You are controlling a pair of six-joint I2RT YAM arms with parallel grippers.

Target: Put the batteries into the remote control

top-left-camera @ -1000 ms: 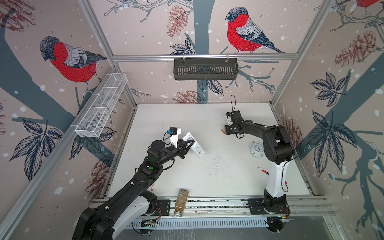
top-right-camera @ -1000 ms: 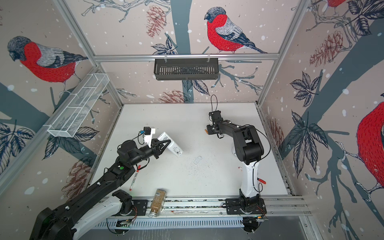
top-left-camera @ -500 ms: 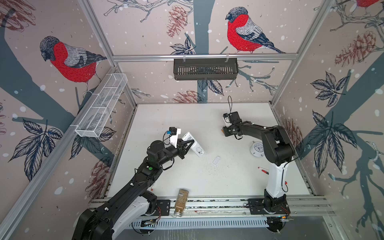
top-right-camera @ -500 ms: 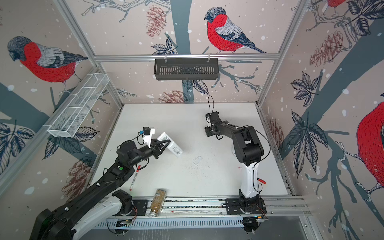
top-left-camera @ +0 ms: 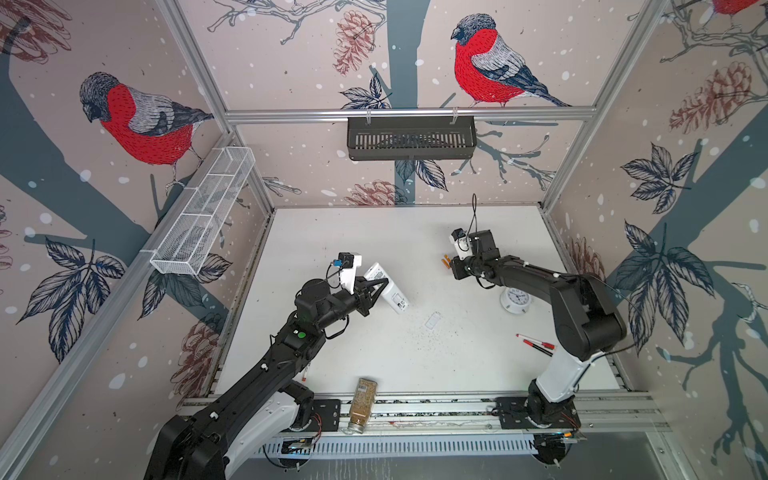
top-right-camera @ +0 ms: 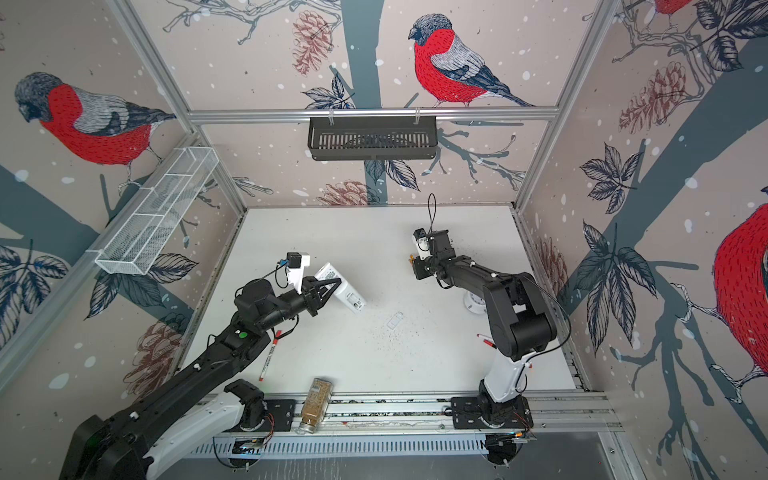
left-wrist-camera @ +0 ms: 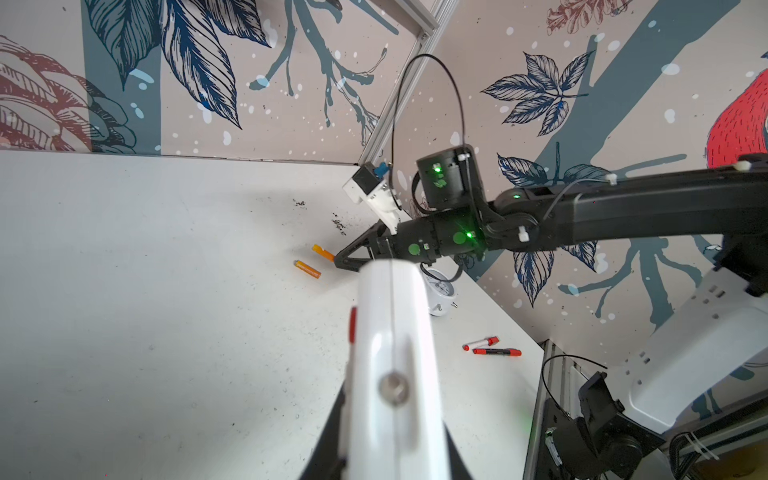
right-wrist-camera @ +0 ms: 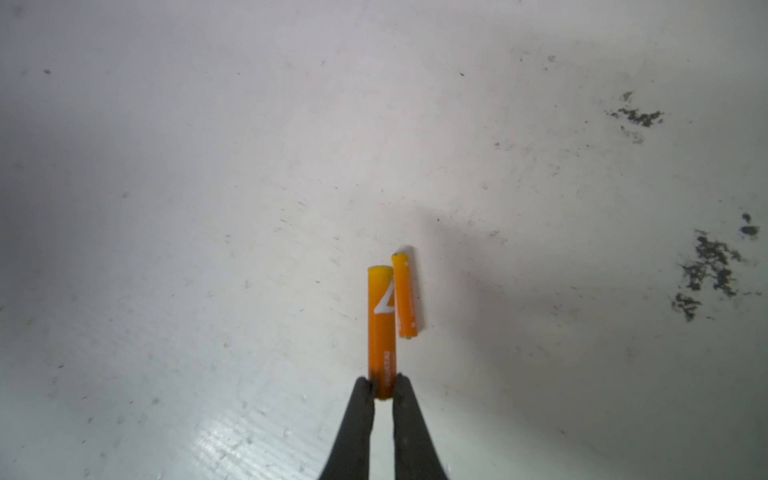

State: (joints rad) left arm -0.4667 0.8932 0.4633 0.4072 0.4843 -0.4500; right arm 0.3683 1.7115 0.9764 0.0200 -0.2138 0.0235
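One battery (right-wrist-camera: 380, 324) being pinched only at tip by right end effector (right-wrist-camera: 384, 387): could be dropped; remote (top-left-camera: 397, 300) being squeezed by left end effector (top-left-camera: 380, 286).

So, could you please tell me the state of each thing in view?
Remote control: held up in left claw.
One battery: pinched at one end by shut right claw.
Other battery: lying loose on table beside it.
Jar: lying on its side.
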